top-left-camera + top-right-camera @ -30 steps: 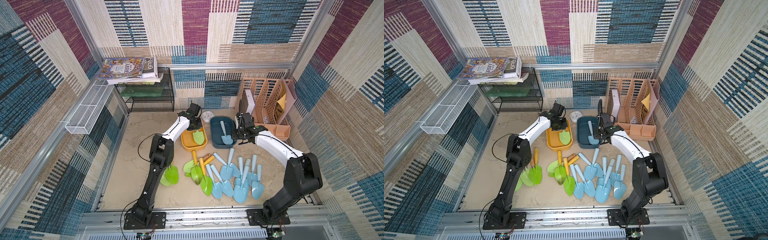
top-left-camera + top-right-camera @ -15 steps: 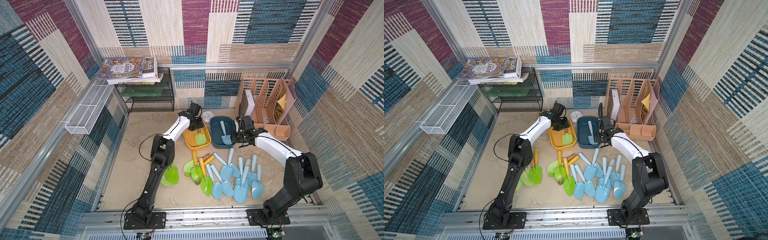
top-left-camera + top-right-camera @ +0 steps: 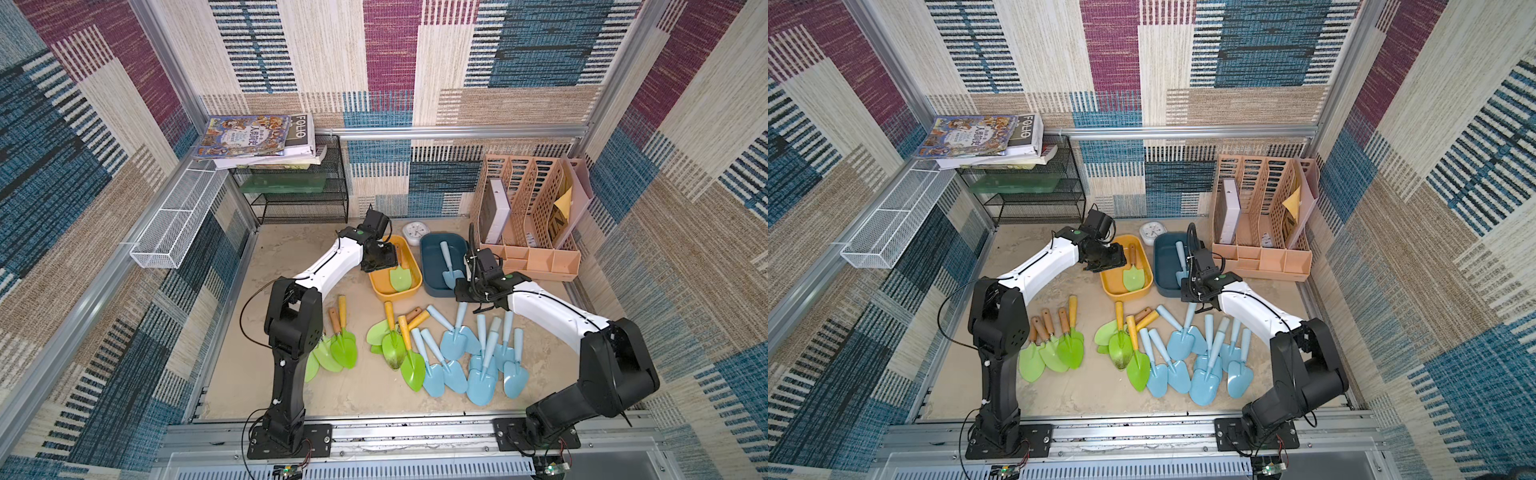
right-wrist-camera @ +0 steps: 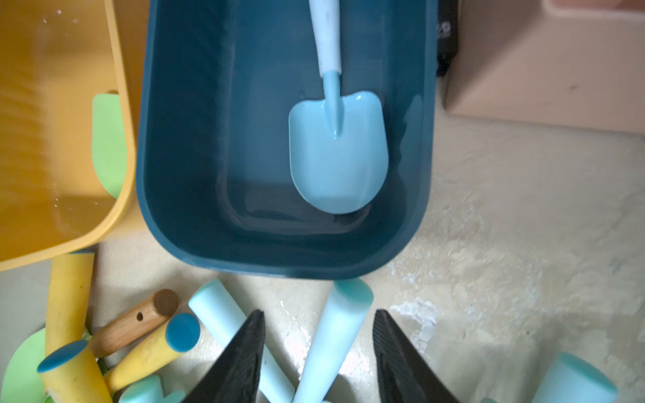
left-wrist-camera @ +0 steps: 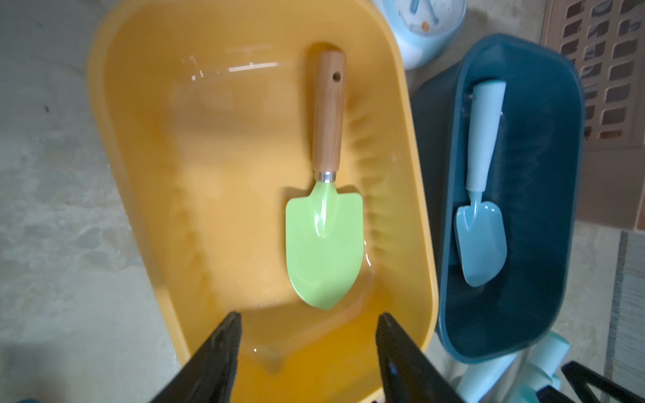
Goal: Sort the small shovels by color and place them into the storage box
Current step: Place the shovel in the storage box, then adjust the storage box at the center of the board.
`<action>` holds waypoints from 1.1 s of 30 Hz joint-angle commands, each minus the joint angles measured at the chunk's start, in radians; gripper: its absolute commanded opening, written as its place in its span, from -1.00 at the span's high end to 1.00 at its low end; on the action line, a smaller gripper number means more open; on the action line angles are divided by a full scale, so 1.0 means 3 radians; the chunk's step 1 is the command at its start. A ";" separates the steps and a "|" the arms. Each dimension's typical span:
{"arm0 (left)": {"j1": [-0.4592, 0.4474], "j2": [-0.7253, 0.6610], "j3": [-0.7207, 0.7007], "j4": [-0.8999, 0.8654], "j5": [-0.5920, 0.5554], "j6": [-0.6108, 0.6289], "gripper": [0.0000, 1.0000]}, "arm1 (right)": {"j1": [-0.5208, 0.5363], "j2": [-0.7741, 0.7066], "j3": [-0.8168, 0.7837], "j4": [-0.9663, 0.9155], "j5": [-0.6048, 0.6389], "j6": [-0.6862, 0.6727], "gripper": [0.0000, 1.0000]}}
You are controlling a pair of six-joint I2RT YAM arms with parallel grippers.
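Note:
A green shovel with a wooden handle lies in the yellow box, blade toward the front. My left gripper hangs open over that box's near end, nothing between its fingers. A light-blue shovel lies in the dark blue box. My right gripper stands open just in front of the blue box, its jaws either side of a loose blue shovel's handle without touching it. Several green shovels and several blue shovels lie loose on the table.
A small white clock sits behind the two boxes. A pink file organizer stands at the back right, close to the blue box. A black wire shelf with books is at the back left, and a white mesh basket hangs on the left wall.
My left gripper opened and let go of the green shovel, which now lies in the yellow box. My right gripper drew back from the blue box toward the loose blue shovels, jaws widening.

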 commanded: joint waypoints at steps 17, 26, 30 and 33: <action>0.0073 0.0080 -0.0262 -0.0030 0.0135 0.0118 -0.21 | 0.0339 -0.0039 -0.0307 0.0114 0.0364 0.0609 -0.05; 0.0231 0.0088 -0.0175 -0.0292 -0.0183 0.0440 -0.21 | 0.0250 -0.0010 -0.0378 0.0149 0.0352 0.0705 -0.04; 0.0235 0.0077 -0.0028 -0.0367 -0.0268 0.0554 -0.21 | 0.0198 -0.0036 -0.0466 0.0124 0.0320 0.0777 -0.04; 0.0235 0.0020 0.0073 -0.0438 -0.0379 0.0634 -0.21 | 0.0174 -0.0032 -0.0559 0.0222 0.0248 0.0793 -0.04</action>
